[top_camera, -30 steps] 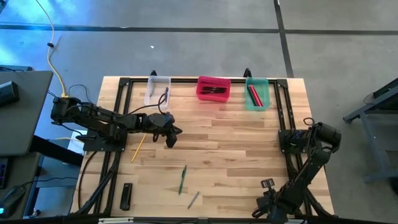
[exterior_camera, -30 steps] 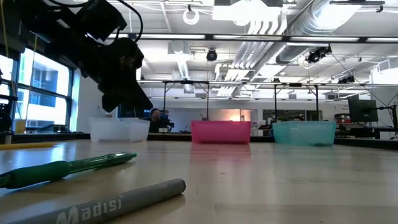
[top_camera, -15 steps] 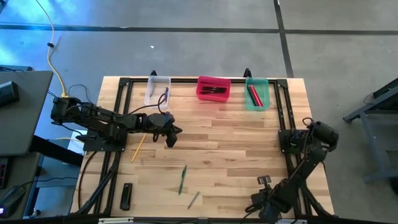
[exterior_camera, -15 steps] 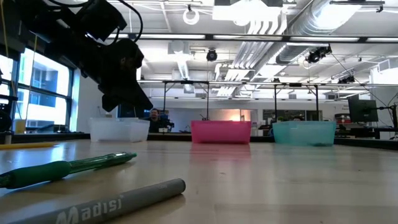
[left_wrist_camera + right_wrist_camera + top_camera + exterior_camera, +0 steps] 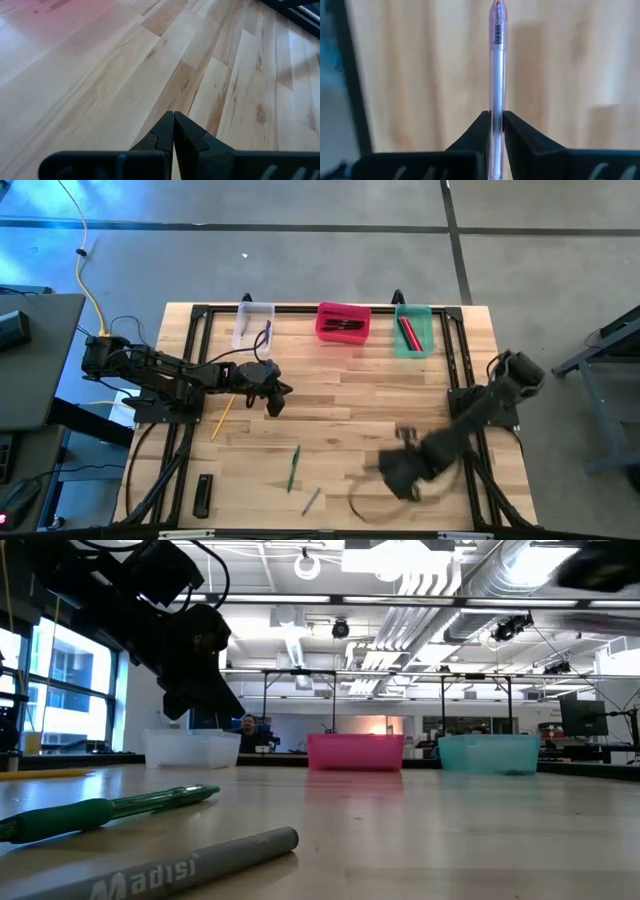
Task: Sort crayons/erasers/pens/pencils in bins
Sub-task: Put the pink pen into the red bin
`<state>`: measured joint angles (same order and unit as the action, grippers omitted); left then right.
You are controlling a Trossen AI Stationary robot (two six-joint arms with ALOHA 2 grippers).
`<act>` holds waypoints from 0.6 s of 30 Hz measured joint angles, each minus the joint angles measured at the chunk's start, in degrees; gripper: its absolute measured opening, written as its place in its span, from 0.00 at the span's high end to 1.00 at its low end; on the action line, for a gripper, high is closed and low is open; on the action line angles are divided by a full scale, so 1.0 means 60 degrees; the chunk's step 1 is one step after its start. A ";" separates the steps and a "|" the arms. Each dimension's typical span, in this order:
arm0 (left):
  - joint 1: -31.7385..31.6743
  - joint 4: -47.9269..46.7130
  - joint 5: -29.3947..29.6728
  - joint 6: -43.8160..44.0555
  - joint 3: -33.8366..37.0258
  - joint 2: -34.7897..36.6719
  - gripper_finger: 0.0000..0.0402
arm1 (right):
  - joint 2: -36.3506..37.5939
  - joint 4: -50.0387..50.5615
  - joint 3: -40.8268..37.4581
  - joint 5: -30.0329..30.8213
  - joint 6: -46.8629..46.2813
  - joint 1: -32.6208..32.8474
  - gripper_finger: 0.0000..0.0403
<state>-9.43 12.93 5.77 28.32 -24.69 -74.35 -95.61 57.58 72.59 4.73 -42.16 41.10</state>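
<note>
My right gripper is over the near right part of the table, blurred in the high view. It is shut on a clear pen with a pink-purple tip. My left gripper hangs shut and empty above the table's left middle; its fingertips meet in the left wrist view. At the far edge stand the clear bin, the pink-red bin and the green bin. A yellow pencil, a green pen and a grey pen lie flat on the table. My right gripper pinches the pen's clear barrel between its two fingers. The pen lies crosswise to the fingers, held at their tips, tip end forward. Its rear part shows in front of the fingers. Whether it touches the table I cannot tell.
A flat black bar lies near the table's near left corner. A black metal frame runs along the table's left, far and right sides. The green pen and grey pen lie close to the low camera.
My right arm has swung fast from the near right corner toward the far edge and a little toward the table's left, over the board, with the pen in its fingers.
</note>
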 joint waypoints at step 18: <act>0.0000 0.0029 0.0279 0.0000 0.0000 -0.0004 1.00 | 0.0965 -0.1358 0.2186 -0.0378 0.7398 -0.9599 0.93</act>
<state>-9.43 13.10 7.44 28.32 -24.69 -74.37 -89.82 49.43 85.70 2.46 2.23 -16.49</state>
